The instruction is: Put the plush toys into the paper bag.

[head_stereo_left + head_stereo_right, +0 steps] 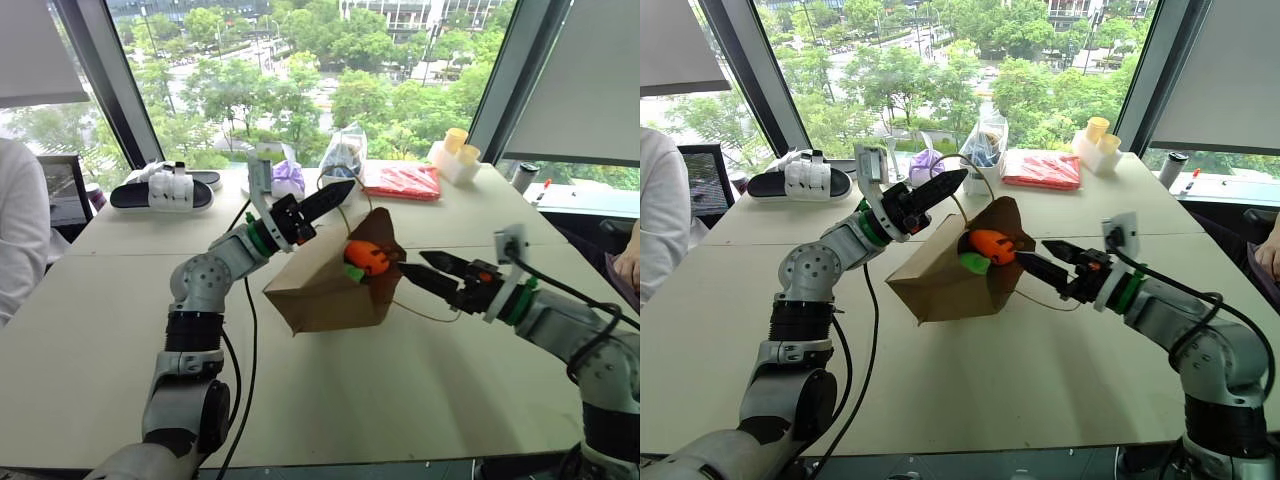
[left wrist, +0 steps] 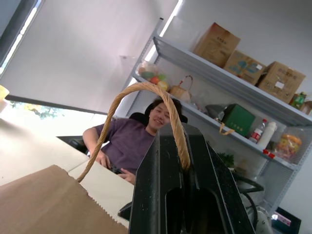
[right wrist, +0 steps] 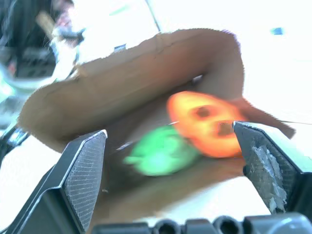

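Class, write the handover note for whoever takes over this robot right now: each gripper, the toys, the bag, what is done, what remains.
Left gripper: shut on the beige cord handle of the brown kraft paper bag, holding the bag tilted above the table.
Right gripper: open, empty, just outside the bag's mouth.
Orange plush toy with a green plush toy beside it: at the bag's mouth, not fully inside.
Done: orange toy delivered to the opening.
Left: make sure it drops in.

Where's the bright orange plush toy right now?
The bright orange plush toy sits in the mouth of the brown paper bag at mid-table, beside the light green plush toy, just ahead of the right gripper's open fingers.
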